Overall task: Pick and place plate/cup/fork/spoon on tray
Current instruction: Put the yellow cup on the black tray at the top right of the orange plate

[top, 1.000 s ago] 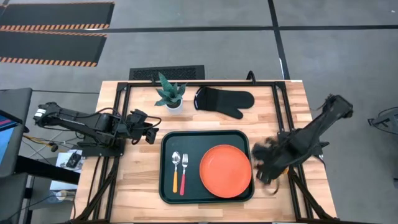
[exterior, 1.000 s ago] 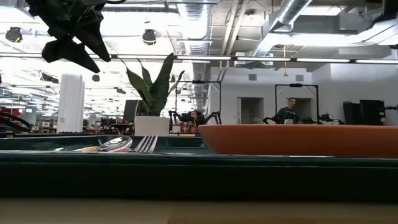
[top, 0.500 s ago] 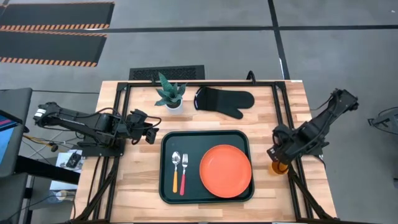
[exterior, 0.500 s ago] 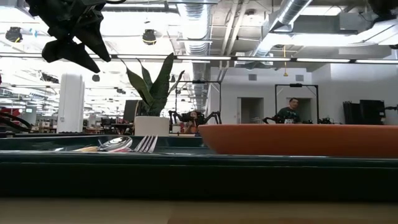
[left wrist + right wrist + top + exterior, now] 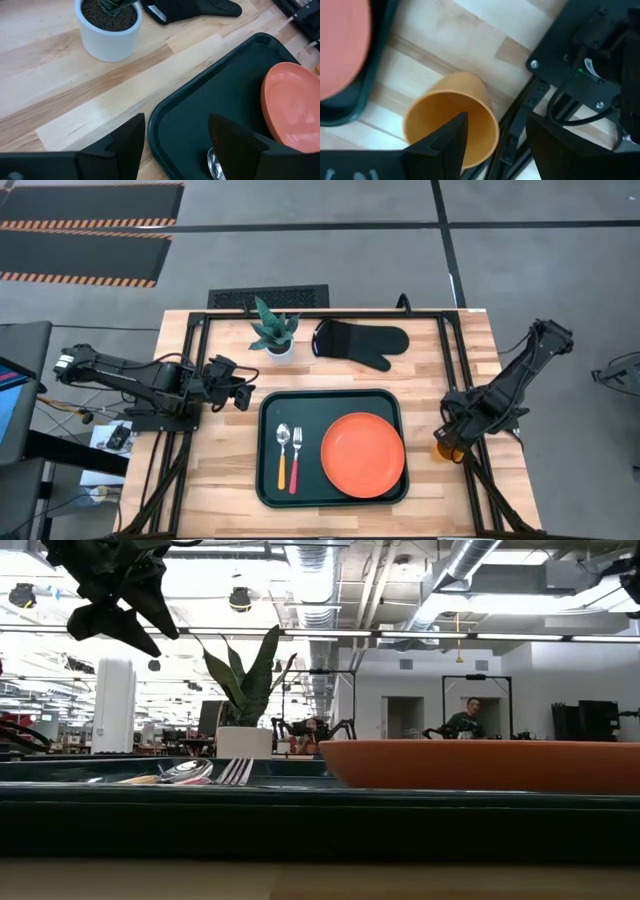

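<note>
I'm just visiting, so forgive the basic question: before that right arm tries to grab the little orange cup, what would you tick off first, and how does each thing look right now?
1. Right gripper open, fingers not yet closed on the cup: ok.
2. Cup upright, mouth up, on the table beside the tray: ok.
3. Free room on the tray for the cup: ok, bare floor behind the plate.
4. Spoon and fork already on the tray: ok.
5. Left gripper out of the way, open over the table left of the tray: ok.
6. Fingers low enough on the cup's wall for a firm grip: cannot tell.
</note>
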Robot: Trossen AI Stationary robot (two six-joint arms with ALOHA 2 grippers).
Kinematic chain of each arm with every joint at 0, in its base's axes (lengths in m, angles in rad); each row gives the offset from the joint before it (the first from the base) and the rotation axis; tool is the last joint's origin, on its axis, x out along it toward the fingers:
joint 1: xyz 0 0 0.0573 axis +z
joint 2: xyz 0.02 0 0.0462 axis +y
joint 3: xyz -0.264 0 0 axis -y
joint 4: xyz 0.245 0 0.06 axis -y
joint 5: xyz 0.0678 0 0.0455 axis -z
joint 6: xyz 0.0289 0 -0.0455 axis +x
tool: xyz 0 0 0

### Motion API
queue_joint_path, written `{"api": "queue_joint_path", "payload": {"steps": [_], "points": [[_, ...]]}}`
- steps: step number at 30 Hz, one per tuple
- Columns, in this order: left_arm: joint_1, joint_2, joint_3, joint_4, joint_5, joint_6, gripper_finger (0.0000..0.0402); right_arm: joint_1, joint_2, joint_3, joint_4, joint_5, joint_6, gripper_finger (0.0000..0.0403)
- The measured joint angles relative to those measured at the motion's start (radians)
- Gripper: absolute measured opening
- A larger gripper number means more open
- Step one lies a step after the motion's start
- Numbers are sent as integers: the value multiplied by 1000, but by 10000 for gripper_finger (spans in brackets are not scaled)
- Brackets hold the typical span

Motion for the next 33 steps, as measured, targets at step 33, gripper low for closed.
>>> {"api": "queue_joint_path", "payload": {"steps": [33], "points": [[0, 0, 0, -1, -23, -59, 203, 76, -7, -86, 103, -42, 41, 162]]}}
